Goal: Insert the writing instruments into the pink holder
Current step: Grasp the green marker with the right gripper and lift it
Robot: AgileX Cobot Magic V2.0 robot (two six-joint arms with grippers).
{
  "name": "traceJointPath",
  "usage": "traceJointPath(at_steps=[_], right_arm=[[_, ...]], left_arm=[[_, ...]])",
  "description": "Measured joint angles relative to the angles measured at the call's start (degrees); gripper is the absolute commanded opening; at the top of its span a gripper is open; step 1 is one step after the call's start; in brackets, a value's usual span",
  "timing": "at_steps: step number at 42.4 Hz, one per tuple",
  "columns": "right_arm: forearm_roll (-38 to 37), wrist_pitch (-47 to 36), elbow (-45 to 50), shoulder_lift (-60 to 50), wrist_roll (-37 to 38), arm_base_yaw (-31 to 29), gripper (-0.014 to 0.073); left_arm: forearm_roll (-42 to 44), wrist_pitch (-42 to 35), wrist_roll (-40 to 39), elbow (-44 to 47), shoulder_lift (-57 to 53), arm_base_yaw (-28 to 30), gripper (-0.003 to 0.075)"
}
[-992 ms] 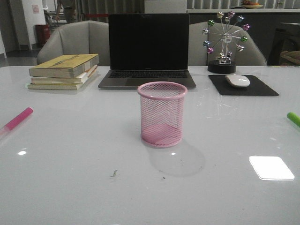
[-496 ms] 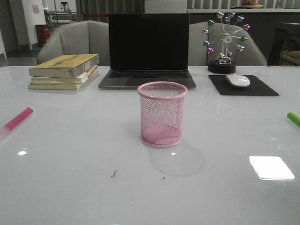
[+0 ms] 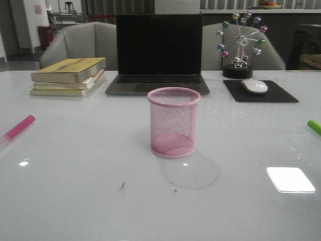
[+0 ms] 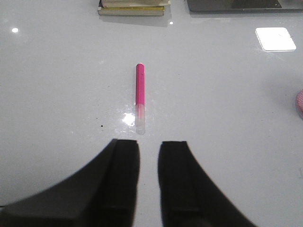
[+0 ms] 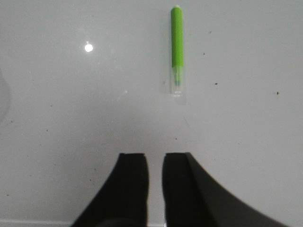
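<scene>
The pink holder (image 3: 173, 122), a wire-mesh cup, stands upright and empty at the table's middle; its edge (image 4: 299, 99) just shows in the left wrist view. A magenta pink marker (image 3: 17, 128) lies flat near the table's left edge. It lies (image 4: 140, 92) a short way ahead of my left gripper (image 4: 149, 143), pale end toward the fingers. A lime green marker (image 3: 314, 126) lies at the table's right edge. It lies (image 5: 177, 45) well ahead of my right gripper (image 5: 155, 155). Both grippers hover over bare table, jaws nearly together with only a narrow slit, holding nothing. Neither gripper shows in the front view.
A stack of books (image 3: 68, 76) lies at the back left, and an open laptop (image 3: 158, 52) stands behind the holder. A mouse (image 3: 254, 86) on a black pad and a ferris-wheel ornament (image 3: 240, 45) sit at the back right. The table (image 3: 90, 191) is white and glossy.
Nothing on the table has moved. A person in the far background has left the view.
</scene>
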Motion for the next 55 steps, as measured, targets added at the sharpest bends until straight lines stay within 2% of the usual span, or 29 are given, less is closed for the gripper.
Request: traceJointPath(at_steps=[3, 5, 10, 17, 29, 43, 55], right_arm=[[0.00, -0.35, -0.23, 2.76, 0.00, 0.00, 0.0566], [0.00, -0.35, -0.82, 5.09, 0.24, -0.12, 0.0563], [0.00, -0.45, -4.42, 11.28, 0.76, -1.29, 0.0535], [0.48, -0.70, -12.39, 22.31, 1.10, -4.02, 0.0519], [1.77, 5.30, -29.27, 41.99, -0.11, -5.08, 0.0519], [2.28, 9.88, -44.60, 57.71, -2.47, -5.15, 0.0519], [2.97, 12.10, -52.29, 65.43, -4.25, -5.15, 0.0519]], left_arm=[[0.00, -0.54, 0.72, 0.00, 0.51, 0.00, 0.0570], [-0.33, -0.73, 1.07, 0.00, 0.49, 0.00, 0.0571], [-3.27, -1.13, 3.73, 0.00, 0.52, -1.97, 0.0549], [-4.95, -1.31, 6.59, 0.00, 0.52, -9.35, 0.0505], [-5.36, -1.31, 7.01, 0.00, 0.52, -18.89, 0.0471], [-5.36, -1.31, 7.01, 0.00, 0.52, -19.70, 0.0463], [-5.59, -1.31, 7.01, 0.00, 0.52, -19.70, 0.0463]])
